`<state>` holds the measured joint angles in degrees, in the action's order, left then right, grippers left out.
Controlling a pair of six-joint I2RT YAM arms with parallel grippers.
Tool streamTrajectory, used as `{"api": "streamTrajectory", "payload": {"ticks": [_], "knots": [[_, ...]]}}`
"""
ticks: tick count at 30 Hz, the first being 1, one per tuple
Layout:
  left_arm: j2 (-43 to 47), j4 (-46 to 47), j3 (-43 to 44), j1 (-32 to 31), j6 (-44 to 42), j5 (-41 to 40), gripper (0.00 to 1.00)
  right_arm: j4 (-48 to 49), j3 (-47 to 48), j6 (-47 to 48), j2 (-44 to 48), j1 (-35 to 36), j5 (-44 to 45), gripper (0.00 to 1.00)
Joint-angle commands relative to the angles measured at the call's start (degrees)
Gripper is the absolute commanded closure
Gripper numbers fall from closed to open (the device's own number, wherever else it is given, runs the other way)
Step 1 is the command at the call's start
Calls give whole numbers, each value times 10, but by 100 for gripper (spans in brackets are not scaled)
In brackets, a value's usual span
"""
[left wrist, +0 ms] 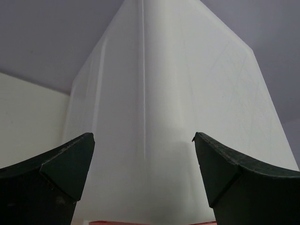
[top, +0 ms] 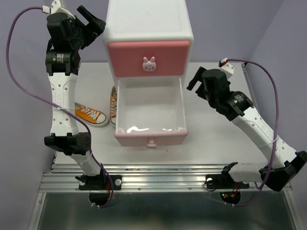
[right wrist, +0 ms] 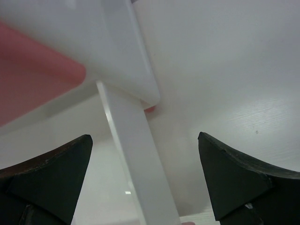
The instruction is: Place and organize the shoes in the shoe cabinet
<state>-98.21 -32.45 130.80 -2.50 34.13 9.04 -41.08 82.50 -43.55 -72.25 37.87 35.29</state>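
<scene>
Orange canvas shows to the left of the shoe cabinet (top: 147, 21), where two orange sneakers sit on the table (top: 216, 139). That puts them beside the pulled-out lower drawer (top: 149, 114), whose inside is bare white, so I judge nothing has been stowed yet. The outer sneaker (top: 89, 114) lies with its long axis running across, at a slight slant to the cabinet's front. The inner sneaker (top: 113, 104) runs front to back, tight along the drawer's left wall. From above, the outer one seems to aim its toe at the drawer, but the inner one is half hidden and I cannot say which way it points. I see no white pair in any view. The upper drawer (top: 148, 58) is closed. My left gripper (top: 94, 22) hangs high by the cabinet's front left corner with its jaws spread wide and nothing between them. Its camera sees only that white corner. My right gripper (top: 194, 82) is just off the cabinet's right side, level with the open drawer, and is equally wide and empty. I read both poses as clear of the drawer, so the way in from the left is free.
</scene>
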Motion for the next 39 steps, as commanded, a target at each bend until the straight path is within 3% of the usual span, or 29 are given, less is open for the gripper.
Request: {"api": "streamTrajectory", "payload": {"ticks": [1, 6, 12, 18, 25, 28, 33, 39], "knots": [[51, 75, -4, 39, 26, 64, 1, 14, 24, 8, 8, -47, -69, 0], [58, 107, -9, 76, 46, 121, 1, 14, 32, -3, -16, -89, -103, 0], [68, 31, -67, 115, 20, 125, 1, 4, 38, -10, -25, -119, -128, 0], [125, -7, -251, 133, -14, 103, 1, -35, 77, 0, -42, -126, -129, 0], [169, 40, -508, 141, -44, 133, 1, -86, 100, 0, -51, -131, -129, 0], [177, 72, -572, 140, -57, 149, 1, -109, 100, -9, -49, -131, -129, 0], [148, 105, -622, 130, -69, 141, 1, -128, 109, -10, -52, -131, -130, 0], [57, 120, -574, 89, -90, 114, 1, -162, 135, 18, -78, -131, -138, 0]]}}
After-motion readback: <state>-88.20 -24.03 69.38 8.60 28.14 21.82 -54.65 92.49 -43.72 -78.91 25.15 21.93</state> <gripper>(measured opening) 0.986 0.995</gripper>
